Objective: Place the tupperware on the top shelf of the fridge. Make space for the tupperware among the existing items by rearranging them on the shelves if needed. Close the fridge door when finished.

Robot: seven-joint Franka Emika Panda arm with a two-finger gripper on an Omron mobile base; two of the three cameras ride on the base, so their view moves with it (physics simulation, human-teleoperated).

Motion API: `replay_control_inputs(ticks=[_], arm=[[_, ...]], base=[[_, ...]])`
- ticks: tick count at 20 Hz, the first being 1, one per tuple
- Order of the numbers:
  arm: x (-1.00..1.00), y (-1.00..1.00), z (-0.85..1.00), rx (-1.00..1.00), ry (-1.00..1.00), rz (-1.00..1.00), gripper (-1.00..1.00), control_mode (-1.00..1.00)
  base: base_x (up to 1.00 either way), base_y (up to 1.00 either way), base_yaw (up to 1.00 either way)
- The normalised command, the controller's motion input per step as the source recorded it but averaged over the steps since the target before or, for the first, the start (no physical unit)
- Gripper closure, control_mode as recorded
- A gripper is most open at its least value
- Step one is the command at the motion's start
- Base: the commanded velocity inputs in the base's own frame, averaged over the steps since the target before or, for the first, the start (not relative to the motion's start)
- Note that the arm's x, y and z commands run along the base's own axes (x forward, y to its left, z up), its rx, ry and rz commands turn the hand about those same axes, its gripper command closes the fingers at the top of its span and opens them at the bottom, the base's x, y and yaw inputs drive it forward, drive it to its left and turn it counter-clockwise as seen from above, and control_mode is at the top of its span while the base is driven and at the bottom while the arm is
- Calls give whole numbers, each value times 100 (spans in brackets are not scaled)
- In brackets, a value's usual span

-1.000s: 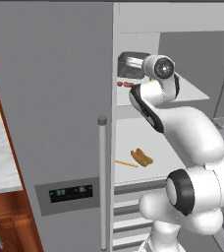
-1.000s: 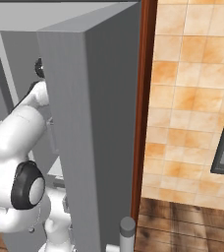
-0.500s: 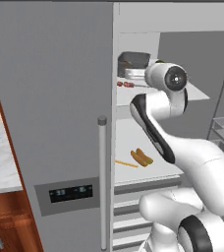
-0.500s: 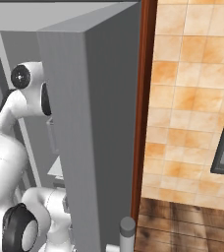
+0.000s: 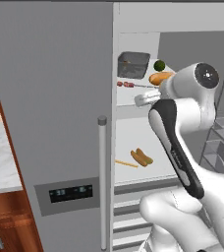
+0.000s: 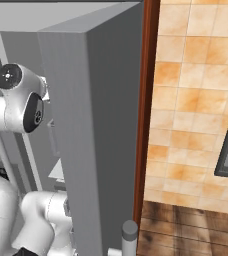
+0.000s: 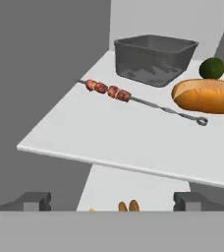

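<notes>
The grey tupperware (image 7: 154, 58) stands at the back left of the white top shelf (image 7: 99, 133), also seen as a tub (image 5: 132, 65) inside the open fridge. In front of it lies a skewer (image 7: 109, 91) with red bits. To its right are an orange oblong food (image 7: 207, 96) and a green fruit (image 7: 212, 68). My gripper (image 7: 113, 202) is open and holds nothing, just off the shelf's front edge and slightly below it. From the left base, the gripper (image 5: 140, 101) hangs before the shelf edge. Brown sausages (image 5: 141, 157) and a tan stick (image 5: 126, 163) lie on the lower shelf.
The fridge door (image 6: 101, 125) stands swung open on my right, its grey rack bins (image 5: 222, 142) close beside my arm. The shut left door carries a dark display panel (image 5: 70, 193) and a bar handle (image 5: 102, 182). Slatted drawer fronts (image 5: 126, 216) sit below the shelves.
My hand has drawn back from the tupperware toward the shelf's front edge, and the arm's upper joints swung down and right. The tupperware stays on the top shelf.
</notes>
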Motion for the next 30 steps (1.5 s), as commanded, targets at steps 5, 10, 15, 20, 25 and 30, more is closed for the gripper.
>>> replay_control_inputs(ticks=[5,10,15,20,25,30], arm=[[-96,8,-42,-13,33,3,-100,-100],[-67,-7,-50,-8,22,0,-100,-100],[3,0,0,0,0,0,-100,-100],[0,0,0,0,0,0,-100,100],[0,0,0,0,0,0,-100,100],[0,0,0,0,0,0,-100,100]], base=[[0,0,0],[0,0,0],[0,0,0],[-12,1,0],[-75,40,0],[-99,10,-1]])
